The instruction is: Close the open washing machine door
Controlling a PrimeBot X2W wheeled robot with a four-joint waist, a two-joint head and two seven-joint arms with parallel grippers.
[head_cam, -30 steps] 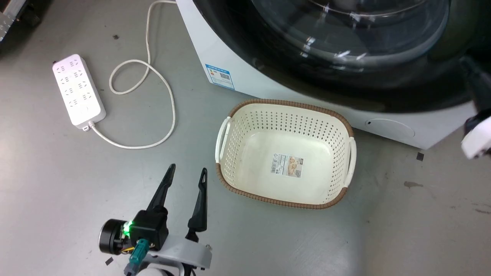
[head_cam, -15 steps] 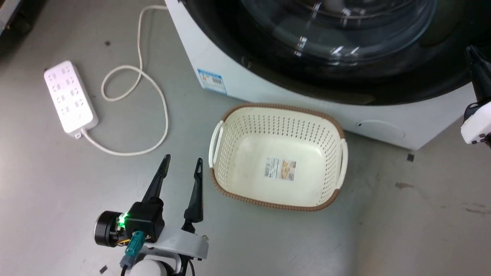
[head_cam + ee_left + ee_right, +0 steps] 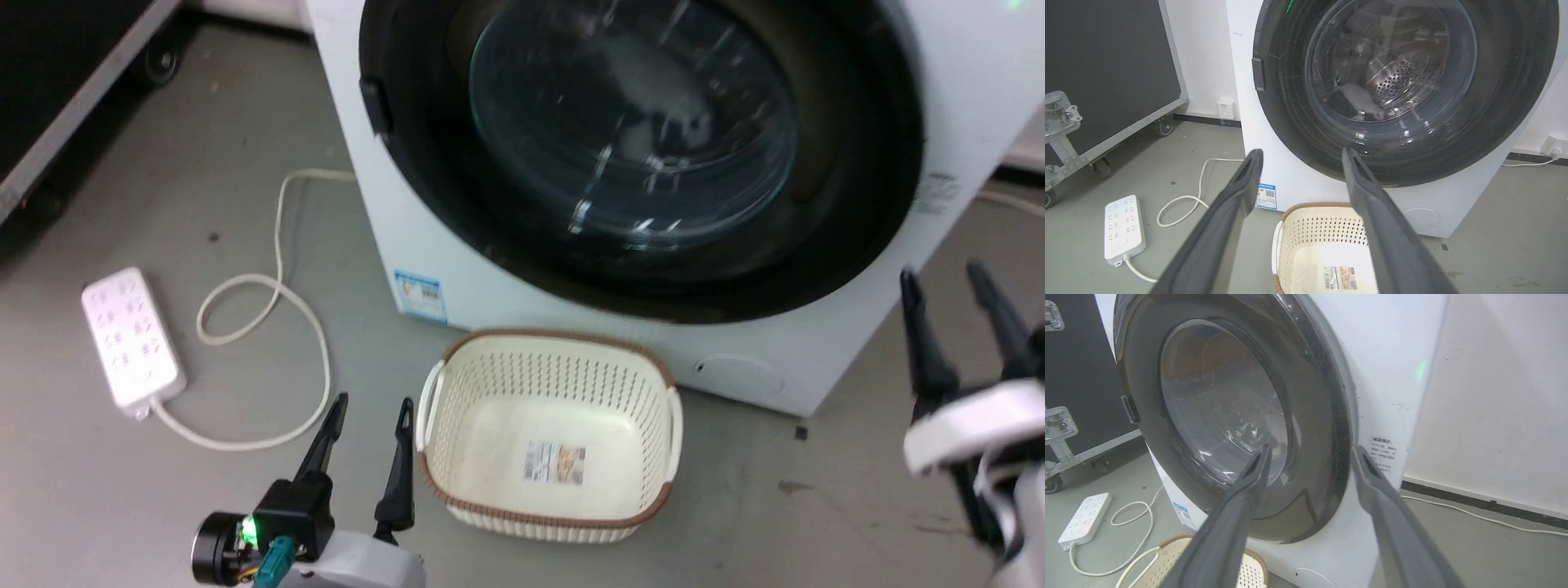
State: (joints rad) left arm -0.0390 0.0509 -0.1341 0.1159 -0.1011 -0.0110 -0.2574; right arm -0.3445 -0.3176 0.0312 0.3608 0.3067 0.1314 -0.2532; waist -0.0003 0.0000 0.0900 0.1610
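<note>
Washing machine door [image 3: 645,155] lies flat against the front of the washing machine [image 3: 963,106], both robot hands off it.

Since a second ago the head camera has tilted up, taking in more of the door's black rim; the right hand [image 3: 939,271], then at the rim's edge, now hangs apart from the machine, fingers spread and empty. The left hand [image 3: 373,400], also spread and empty, hovers beside the cream basket [image 3: 555,335]. The left wrist view shows the perforated drum [image 3: 1400,77] through the glass and a wheeled black case [image 3: 1106,61]; the right wrist view shows the white wall [image 3: 1494,396]. A power strip [image 3: 131,339] lies on the grey floor [image 3: 163,506].
</note>
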